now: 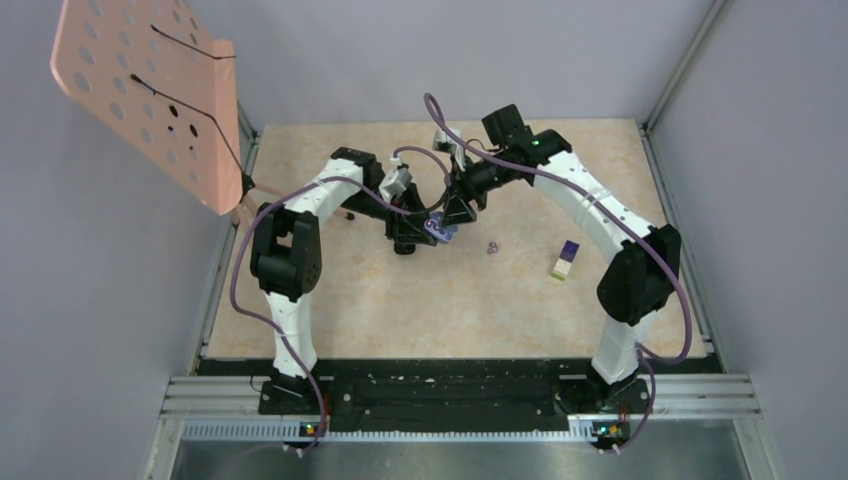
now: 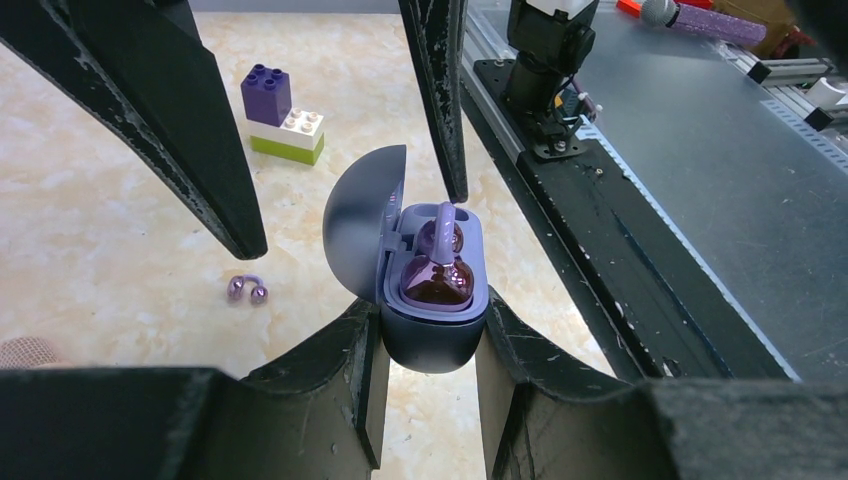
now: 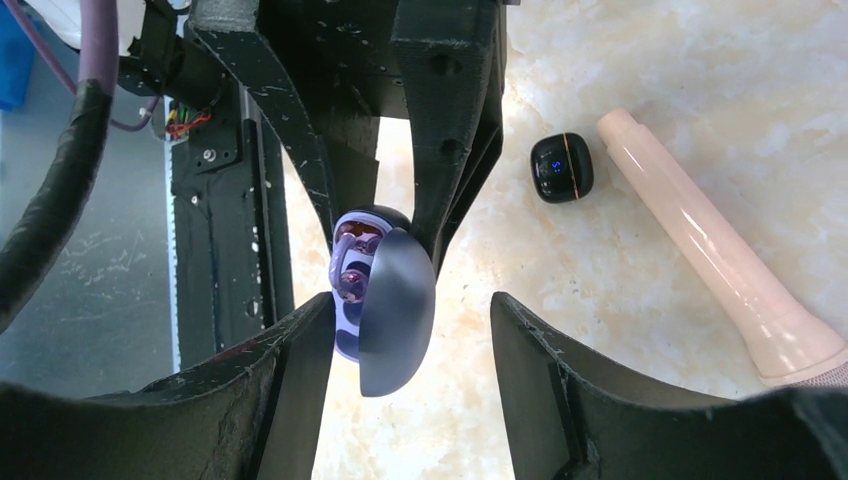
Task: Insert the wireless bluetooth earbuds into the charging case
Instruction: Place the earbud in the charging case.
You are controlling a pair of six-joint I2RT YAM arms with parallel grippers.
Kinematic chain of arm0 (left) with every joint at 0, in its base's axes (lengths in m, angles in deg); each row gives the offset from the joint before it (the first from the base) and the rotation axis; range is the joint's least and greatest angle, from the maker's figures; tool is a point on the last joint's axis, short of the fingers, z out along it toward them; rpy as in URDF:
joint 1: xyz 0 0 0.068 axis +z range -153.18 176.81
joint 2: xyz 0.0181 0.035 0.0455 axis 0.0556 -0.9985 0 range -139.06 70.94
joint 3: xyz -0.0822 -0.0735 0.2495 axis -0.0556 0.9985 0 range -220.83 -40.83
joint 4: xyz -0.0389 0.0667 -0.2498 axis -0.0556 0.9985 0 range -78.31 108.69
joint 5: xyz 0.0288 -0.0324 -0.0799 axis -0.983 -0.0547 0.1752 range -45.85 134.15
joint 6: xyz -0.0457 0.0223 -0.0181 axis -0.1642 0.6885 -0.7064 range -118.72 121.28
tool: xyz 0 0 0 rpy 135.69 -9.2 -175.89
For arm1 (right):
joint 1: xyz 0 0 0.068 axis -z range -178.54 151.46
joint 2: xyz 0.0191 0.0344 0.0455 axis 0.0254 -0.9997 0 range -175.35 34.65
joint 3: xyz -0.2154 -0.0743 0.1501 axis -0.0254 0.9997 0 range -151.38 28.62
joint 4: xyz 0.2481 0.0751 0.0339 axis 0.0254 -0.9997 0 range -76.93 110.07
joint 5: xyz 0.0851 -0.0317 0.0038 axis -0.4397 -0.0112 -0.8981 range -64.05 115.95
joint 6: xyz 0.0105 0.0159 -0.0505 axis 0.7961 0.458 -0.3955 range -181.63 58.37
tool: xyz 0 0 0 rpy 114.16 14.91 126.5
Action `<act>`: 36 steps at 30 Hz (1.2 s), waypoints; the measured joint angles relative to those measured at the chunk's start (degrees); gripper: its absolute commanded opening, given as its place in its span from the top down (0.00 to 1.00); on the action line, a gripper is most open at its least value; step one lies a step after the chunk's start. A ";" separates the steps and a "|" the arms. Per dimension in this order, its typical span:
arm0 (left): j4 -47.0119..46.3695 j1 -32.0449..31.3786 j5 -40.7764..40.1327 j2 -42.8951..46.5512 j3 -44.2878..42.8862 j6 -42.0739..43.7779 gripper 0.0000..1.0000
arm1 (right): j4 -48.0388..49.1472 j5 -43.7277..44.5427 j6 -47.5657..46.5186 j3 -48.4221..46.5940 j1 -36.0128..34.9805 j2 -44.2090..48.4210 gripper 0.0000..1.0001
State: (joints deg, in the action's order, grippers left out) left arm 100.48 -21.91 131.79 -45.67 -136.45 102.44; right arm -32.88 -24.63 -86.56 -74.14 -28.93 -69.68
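My left gripper (image 2: 430, 322) is shut on the dark charging case (image 2: 430, 345), holding it above the table with its lid (image 2: 362, 225) swung open. A glossy purple earbud (image 2: 437, 277) sits in the lilac tray of the case. A second purple earbud (image 2: 246, 290) lies loose on the table to the right of the case, also seen from above (image 1: 492, 247). My right gripper (image 3: 410, 302) is open and straddles the open lid (image 3: 396, 310) without pinching it. Its two fingers (image 2: 200, 150) hang down over the case in the left wrist view.
A purple-and-cream block (image 1: 566, 259) stands on the table to the right of the loose earbud. A small black case (image 3: 561, 167) and a pink cylinder (image 3: 720, 260) lie beyond the held case. A pink perforated board (image 1: 150, 90) leans at the far left.
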 measured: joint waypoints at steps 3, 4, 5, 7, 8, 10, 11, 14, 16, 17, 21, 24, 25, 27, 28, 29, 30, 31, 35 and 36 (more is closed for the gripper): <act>-0.02 0.00 0.02 0.00 0.00 -0.44 1.00 | 0.61 1.29 0.72 0.00 -0.37 -0.04 0.42; -0.02 0.00 0.00 0.00 0.00 -0.57 1.00 | 0.92 1.77 0.98 0.02 -0.55 -0.04 0.42; 0.00 0.02 0.00 0.00 0.00 -0.63 1.00 | 1.20 2.21 1.18 0.02 -0.66 -0.04 0.43; -0.02 0.04 0.00 0.00 0.00 -0.74 1.00 | 1.42 2.95 1.64 0.02 -0.94 -0.04 0.43; -0.02 0.09 -0.02 0.00 0.00 -0.79 1.00 | 1.51 3.21 1.92 0.04 -1.03 -0.04 0.43; -0.02 0.20 -0.02 0.00 -0.02 -0.85 1.00 | 1.81 3.72 2.19 0.28 -1.20 -0.04 0.43; -0.02 0.22 -0.02 0.00 -0.02 -1.03 1.00 | 2.01 4.02 2.23 0.50 -1.29 -0.04 0.43; -0.02 0.31 -0.02 0.00 -0.02 -1.25 1.00 | 2.47 4.74 2.49 1.62 -1.49 -0.04 0.43; -0.02 0.31 -0.13 0.00 -0.04 -1.44 1.00 | 2.51 5.03 2.64 1.90 -1.55 -0.04 0.43; -0.04 0.31 -0.11 0.00 -0.04 -1.49 1.00 | 2.56 5.11 2.64 1.90 -1.60 -0.04 0.43; -0.04 0.35 -0.11 0.00 -0.04 -1.64 1.00 | 2.45 4.90 2.05 1.90 -1.51 0.02 0.40; -0.02 0.35 0.02 0.00 -0.07 -1.57 1.00 | 2.38 1.81 1.75 1.88 -0.39 0.46 0.39; -0.04 0.35 0.00 0.00 -0.07 -1.53 1.00 | 2.36 0.17 1.95 1.84 0.31 0.87 0.39; 0.02 0.35 0.00 0.00 -0.11 -1.25 1.00 | 1.75 -2.58 2.27 1.11 1.90 1.81 0.39; 0.00 0.35 0.00 0.00 -0.31 -1.11 1.00 | 1.66 -2.78 2.32 0.94 2.08 1.92 0.39; 0.04 0.35 -0.02 -0.04 -0.61 -0.98 1.00 | 0.92 -4.17 2.69 -0.26 2.93 2.51 0.39; 0.17 0.35 -0.02 -0.17 -1.33 -0.96 1.00 | 0.72 -4.83 3.04 -0.92 3.52 3.21 0.39; 0.28 0.35 -0.04 -0.44 -2.45 -0.96 1.00 | 0.55 -5.14 3.17 -1.18 3.87 3.76 0.39; 0.70 0.37 0.00 -3.45 -11.43 -2.89 1.00 | 0.33 -7.08 5.81 -1.20 5.86 6.12 0.39; 0.83 0.42 0.02 -4.92 -15.17 -4.04 1.00 | 0.72 -7.67 7.13 -1.09 6.71 6.47 0.39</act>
State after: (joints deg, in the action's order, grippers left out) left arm 101.31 -21.49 131.81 -50.59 -151.61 98.40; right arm -32.16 -32.31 -79.44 -75.23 -22.22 -63.21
